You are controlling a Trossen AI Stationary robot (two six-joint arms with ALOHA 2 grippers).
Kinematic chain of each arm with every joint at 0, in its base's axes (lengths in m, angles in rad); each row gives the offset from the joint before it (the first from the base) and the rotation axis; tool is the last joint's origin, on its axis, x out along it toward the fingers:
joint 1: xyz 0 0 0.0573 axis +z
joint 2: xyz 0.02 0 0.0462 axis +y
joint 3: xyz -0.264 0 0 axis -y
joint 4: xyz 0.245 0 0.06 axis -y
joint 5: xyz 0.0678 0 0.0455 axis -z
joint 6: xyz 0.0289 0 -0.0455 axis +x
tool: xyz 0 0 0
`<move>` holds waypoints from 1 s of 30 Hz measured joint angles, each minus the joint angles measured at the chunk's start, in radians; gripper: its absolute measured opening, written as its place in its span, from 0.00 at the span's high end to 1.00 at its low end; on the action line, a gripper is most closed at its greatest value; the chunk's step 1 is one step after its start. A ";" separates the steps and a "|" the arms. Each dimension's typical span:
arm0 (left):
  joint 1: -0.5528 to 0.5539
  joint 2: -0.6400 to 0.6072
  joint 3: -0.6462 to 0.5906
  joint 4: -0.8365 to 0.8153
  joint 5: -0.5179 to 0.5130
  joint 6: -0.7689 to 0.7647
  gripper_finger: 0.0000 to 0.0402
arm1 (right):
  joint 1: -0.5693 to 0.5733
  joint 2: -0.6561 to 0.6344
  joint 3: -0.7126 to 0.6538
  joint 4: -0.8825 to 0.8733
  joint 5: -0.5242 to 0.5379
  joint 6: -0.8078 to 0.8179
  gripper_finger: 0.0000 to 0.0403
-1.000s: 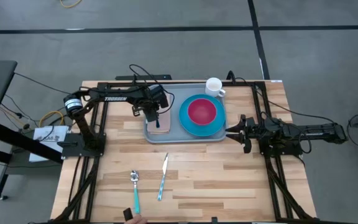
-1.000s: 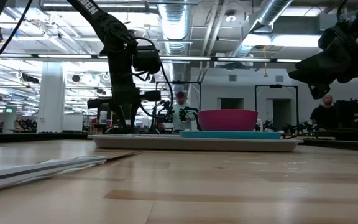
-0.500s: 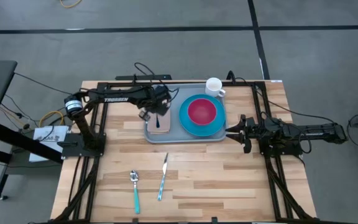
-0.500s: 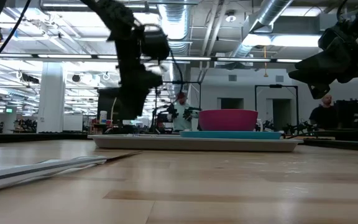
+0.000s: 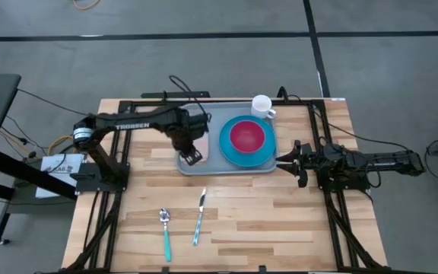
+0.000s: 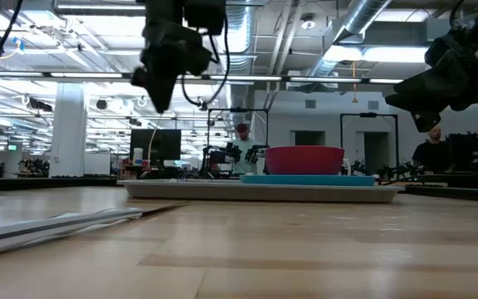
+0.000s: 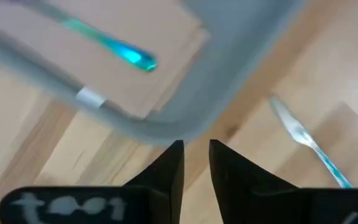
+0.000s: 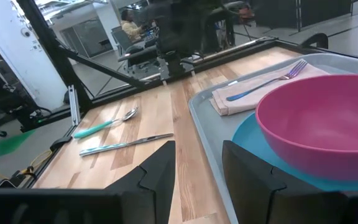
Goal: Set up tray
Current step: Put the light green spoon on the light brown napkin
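Left gripper above tray, jaws near together; right gripper beside, apart

You see a pale wooden desk with smooth planks, a matt grey-blue plastic tray, a glossy pink bowl, a soft beige cloth napkin, and shiny metal cutlery.

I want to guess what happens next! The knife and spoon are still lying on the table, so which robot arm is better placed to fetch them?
Probably the left. Its gripper hangs above the tray edge nearest the knife and spoon. The right gripper waits beyond the tray's other end, farther off.
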 joint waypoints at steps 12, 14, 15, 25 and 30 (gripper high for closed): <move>-0.351 -0.020 -0.039 0.049 -0.282 -0.913 0.84 | 0.000 0.000 0.000 0.000 0.000 0.000 0.70; -0.407 -0.019 -0.058 0.035 -0.275 -1.060 0.84 | 0.000 0.000 0.000 0.000 0.000 0.000 0.70; -0.438 -0.020 -0.065 0.029 -0.262 -1.119 0.84 | 0.000 0.000 0.000 0.000 0.000 0.000 0.70; -0.674 -0.014 -0.082 -0.075 -0.045 -1.546 0.84 | 0.000 0.000 0.000 0.000 0.000 0.000 0.70; -0.774 -0.014 -0.082 0.017 -0.033 -1.676 0.76 | 0.000 0.000 0.000 0.000 0.000 0.000 0.70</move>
